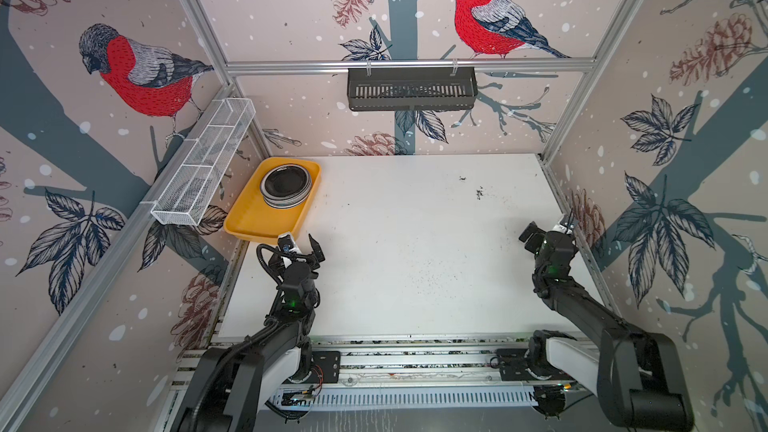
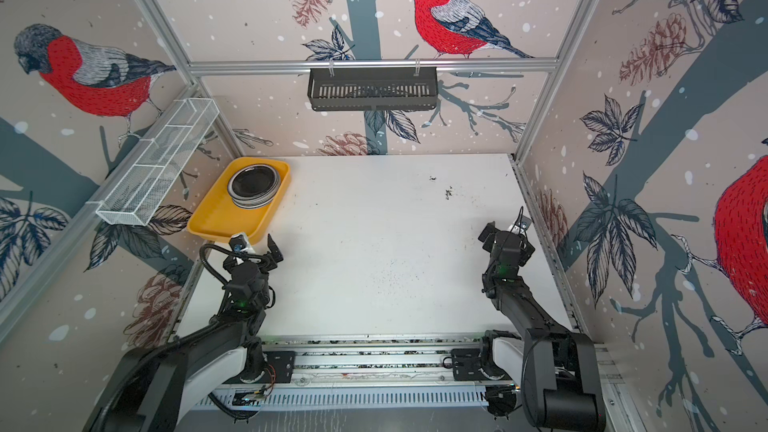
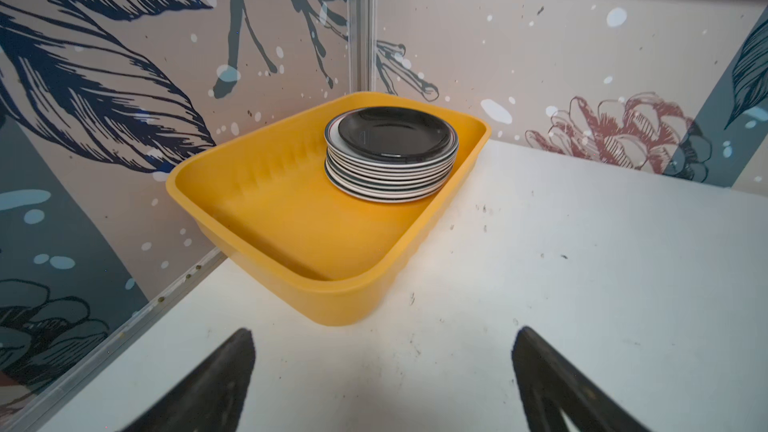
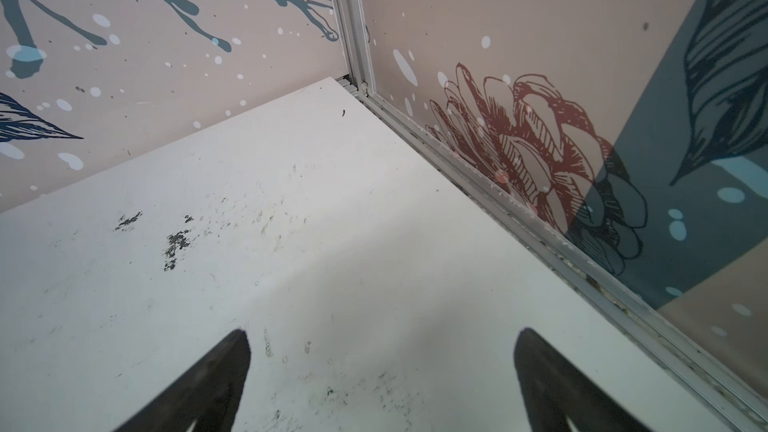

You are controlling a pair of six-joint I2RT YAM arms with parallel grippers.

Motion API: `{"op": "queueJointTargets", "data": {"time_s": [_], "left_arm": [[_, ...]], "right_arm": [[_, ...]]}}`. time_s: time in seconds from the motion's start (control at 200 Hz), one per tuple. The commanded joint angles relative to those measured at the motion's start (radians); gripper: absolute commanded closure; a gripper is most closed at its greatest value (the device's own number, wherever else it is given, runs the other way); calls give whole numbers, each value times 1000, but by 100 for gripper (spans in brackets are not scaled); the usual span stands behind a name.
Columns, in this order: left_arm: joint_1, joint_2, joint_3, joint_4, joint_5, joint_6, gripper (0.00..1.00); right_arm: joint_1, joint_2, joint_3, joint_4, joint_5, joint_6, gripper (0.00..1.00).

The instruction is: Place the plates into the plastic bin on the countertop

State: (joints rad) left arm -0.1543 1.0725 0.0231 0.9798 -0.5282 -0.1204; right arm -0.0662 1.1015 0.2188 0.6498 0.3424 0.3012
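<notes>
Plates [image 1: 286, 185] stacked in one yellow bin [image 1: 253, 222], far-left worktop [image 1: 415, 243] corner.
Both top views: one stack, two arms. Left wrist: about ten plates (black on top), left gripper [image 3: 382, 331] fingers spread. Right wrist: right gripper [image 4: 382, 331] fingers spread too.

I log the plastic bin [image 1: 249, 222] on the worktop [image 1: 415, 243], in the far left corner. The plates [image 1: 286, 184] stand in one stack inside it, at its far end. My left claw [image 3: 380, 336] hangs just before the bin's near rim, not touching. My right claw [image 4: 382, 336] is by the worktop's right edge, well apart. The mesh basket [image 1: 199, 168] sits on the left wall rail, the slotted rack [image 1: 411, 89] on the back rail.
</notes>
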Motion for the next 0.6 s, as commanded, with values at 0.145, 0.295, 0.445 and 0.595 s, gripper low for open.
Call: {"op": "queueJointTargets", "data": {"time_s": [0.145, 0.295, 0.445, 0.595], "left_arm": [[8, 321, 74, 441, 24, 128, 4], [8, 530, 108, 604, 104, 176, 4], [36, 504, 154, 474, 156, 149, 4], [90, 490, 204, 346, 247, 108, 4]], "right_arm": [[-3, 211, -104, 605, -76, -78, 0], [3, 316, -30, 584, -147, -110, 0], [19, 338, -20, 577, -247, -166, 0], [37, 428, -51, 730, -265, -190, 0]]}}
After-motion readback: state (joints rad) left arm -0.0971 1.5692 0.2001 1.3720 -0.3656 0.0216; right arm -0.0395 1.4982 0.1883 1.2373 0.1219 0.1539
